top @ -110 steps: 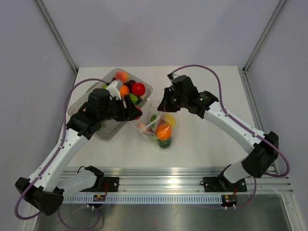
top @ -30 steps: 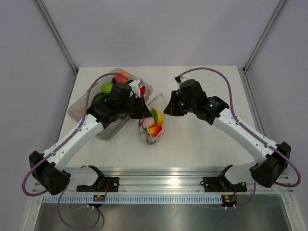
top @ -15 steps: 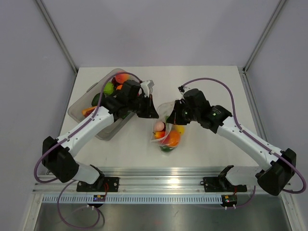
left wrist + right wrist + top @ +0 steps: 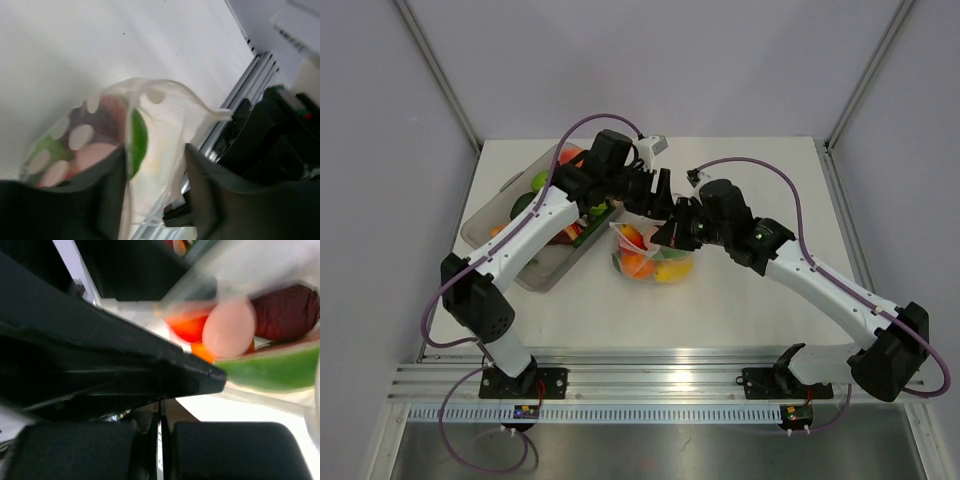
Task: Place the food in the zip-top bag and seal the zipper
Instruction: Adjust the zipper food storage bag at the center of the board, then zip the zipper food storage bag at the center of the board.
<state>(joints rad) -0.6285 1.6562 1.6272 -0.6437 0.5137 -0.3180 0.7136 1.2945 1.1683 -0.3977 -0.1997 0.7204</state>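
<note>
Nearest me, a ribbed aluminium rail [image 4: 660, 372] runs along the front edge, with both arm bases bolted to it. Beyond the rail the matte white counter [image 4: 750, 310] spreads out under flat, even light. Around its middle stands the zip-top bag [image 4: 665, 262], slumped but upright on the counter, its mouth facing up. Inside it the food [image 4: 638, 264] is piled in orange, red, yellow and green pieces, and a pale pink one shows through the film from the wrist views. The right fingers [image 4: 225, 450] are pressed tight together, clamped on the bag's upper right rim and holding it up. The left fingers [image 4: 107, 195] reach in from the other side and stand apart just above the mouth. In the gap between them I can see the whitish zipper [image 4: 197, 101], curved and unsealed. To the left of the bag, a little further back, a rigid grey tray [image 4: 485, 228] sits at an angle on the counter, with more toy pieces in it and the left arm stretched over it. Behind it all rise plain grey-lilac walls [image 4: 650, 60], with slanting metal frame posts [image 4: 435, 70] at the two back corners.
</note>
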